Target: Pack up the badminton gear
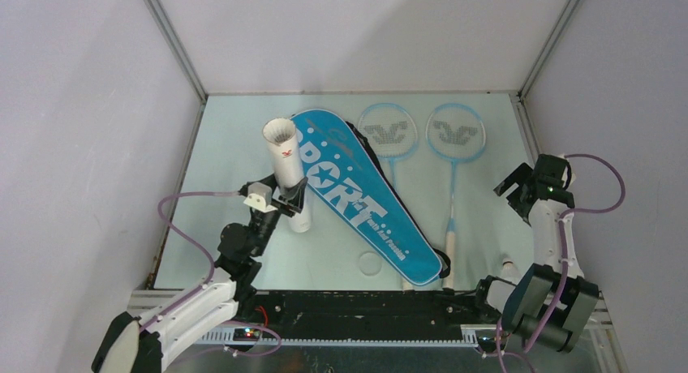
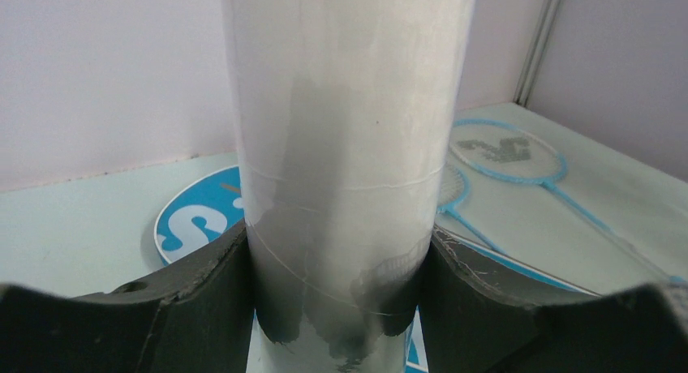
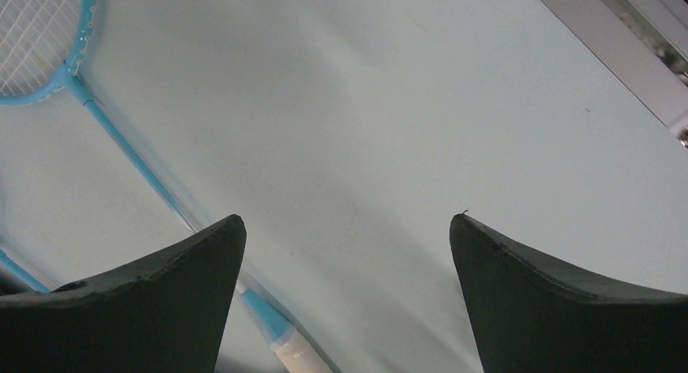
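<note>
Top view: the left gripper (image 1: 285, 201) clamps the white tube (image 1: 284, 158), long axis upright, just left of the blue bag (image 1: 365, 199). Left wrist view: the jaws pinch its lower wall. Right wrist view: the right gripper (image 3: 347, 219) gapes empty near the tabletop's right edge; a racket (image 3: 122, 146) lies leftward.

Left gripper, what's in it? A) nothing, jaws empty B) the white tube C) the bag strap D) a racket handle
B: in the left wrist view the left gripper has its jaws pressed against both sides of the white tube, and the top view shows the tube gripped beside the blue bag.
</note>
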Robot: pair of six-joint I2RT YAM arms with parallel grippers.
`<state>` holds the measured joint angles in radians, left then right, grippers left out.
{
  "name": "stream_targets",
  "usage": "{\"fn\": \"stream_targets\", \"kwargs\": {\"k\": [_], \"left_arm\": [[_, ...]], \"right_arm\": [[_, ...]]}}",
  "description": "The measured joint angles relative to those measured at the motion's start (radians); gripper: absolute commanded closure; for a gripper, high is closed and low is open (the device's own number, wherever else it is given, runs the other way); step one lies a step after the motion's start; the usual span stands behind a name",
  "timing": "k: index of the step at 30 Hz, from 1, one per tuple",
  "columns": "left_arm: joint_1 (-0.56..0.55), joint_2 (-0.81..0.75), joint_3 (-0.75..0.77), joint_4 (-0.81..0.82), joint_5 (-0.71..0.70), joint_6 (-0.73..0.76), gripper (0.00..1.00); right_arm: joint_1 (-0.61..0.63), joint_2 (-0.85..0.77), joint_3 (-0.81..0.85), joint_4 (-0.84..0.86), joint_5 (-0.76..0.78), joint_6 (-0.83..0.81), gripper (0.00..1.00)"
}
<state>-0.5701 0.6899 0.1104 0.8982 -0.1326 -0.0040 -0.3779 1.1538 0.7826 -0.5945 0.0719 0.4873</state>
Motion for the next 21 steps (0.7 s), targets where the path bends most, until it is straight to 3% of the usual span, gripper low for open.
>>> {"fn": "stream_targets", "kwargs": {"k": [14,18,21], "left_arm": [[0.000,0.096,0.031,0.012,-0.021,0.014,0.57],[0.000,0.104,0.033,0.018,-0.021,0.014,0.57],[0.000,0.107,0.046,-0.001,-0.014,0.013,0.58]], "right_arm": [[-0.011,0.103,0.050,0.013,0.023,-0.009,0.01],[0.041,0.103,0.053,0.036,0.056,-0.008,0.01],[0.151,0.103,0.069,0.037,0.122,-0.007,0.01]]}}
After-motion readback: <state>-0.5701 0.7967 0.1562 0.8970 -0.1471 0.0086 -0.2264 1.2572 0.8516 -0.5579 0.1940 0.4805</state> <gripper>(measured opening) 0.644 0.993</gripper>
